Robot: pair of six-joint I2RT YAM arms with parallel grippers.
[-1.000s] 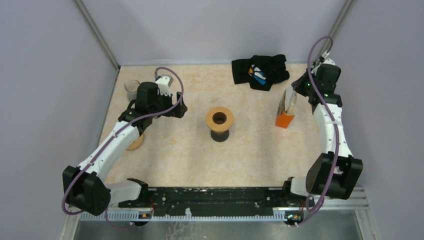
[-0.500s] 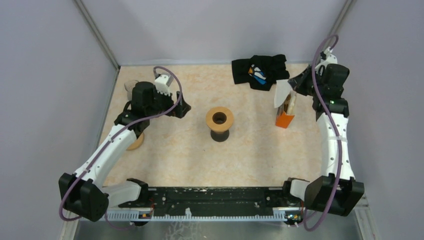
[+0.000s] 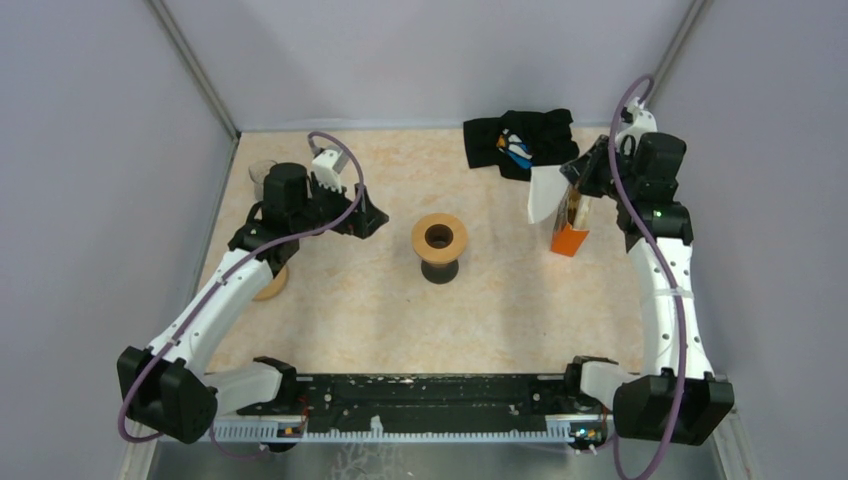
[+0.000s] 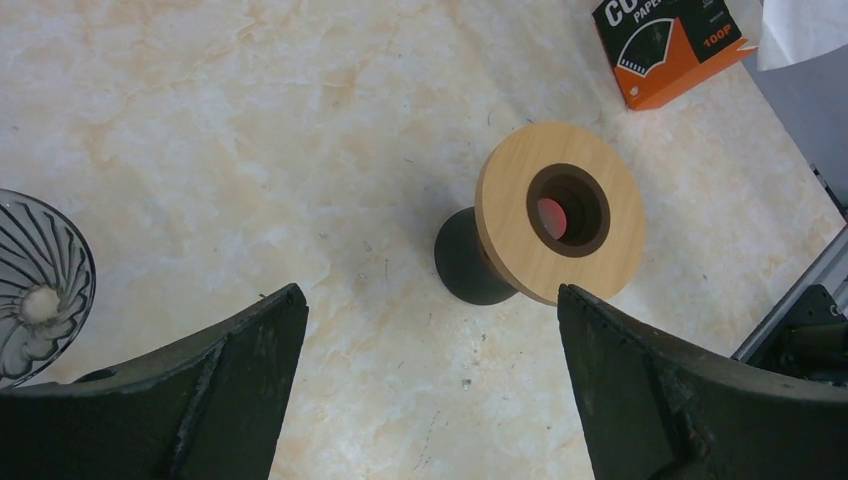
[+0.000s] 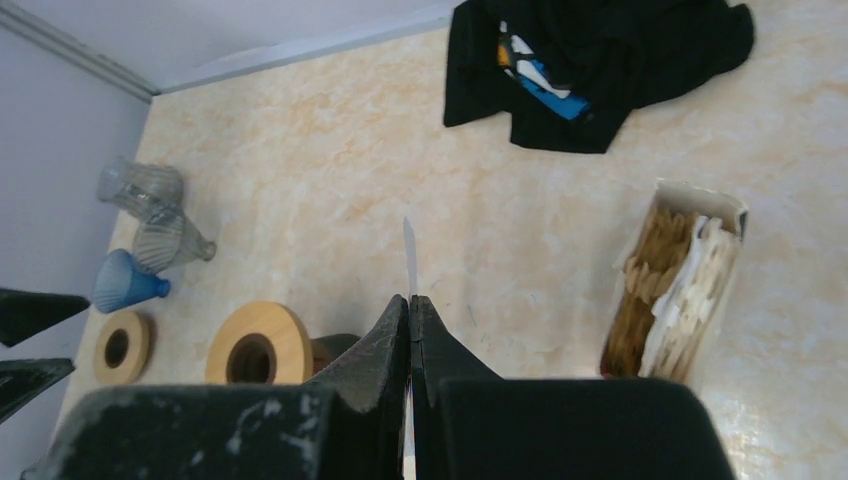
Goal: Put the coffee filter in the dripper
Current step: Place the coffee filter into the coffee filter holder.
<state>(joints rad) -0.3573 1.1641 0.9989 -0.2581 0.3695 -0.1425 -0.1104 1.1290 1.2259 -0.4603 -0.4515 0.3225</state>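
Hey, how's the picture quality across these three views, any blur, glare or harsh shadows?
Top external: even, soft light, no glare on the table. Left wrist: wooden stand sharp, the fingers dark against the bright tabletop. Right wrist: the coffee filter shows edge-on, just a thin white sliver.

The top external camera looked down from above and behind the arm bases, far enough off to take in the whole beige marbled table (image 3: 350, 300). The left wrist camera faced steeply down, close over the round wooden stand on a dark base (image 4: 560, 212). The right wrist camera looked obliquely leftward across the table. All three shared that stand and the orange cardboard filter box (image 3: 570, 238).
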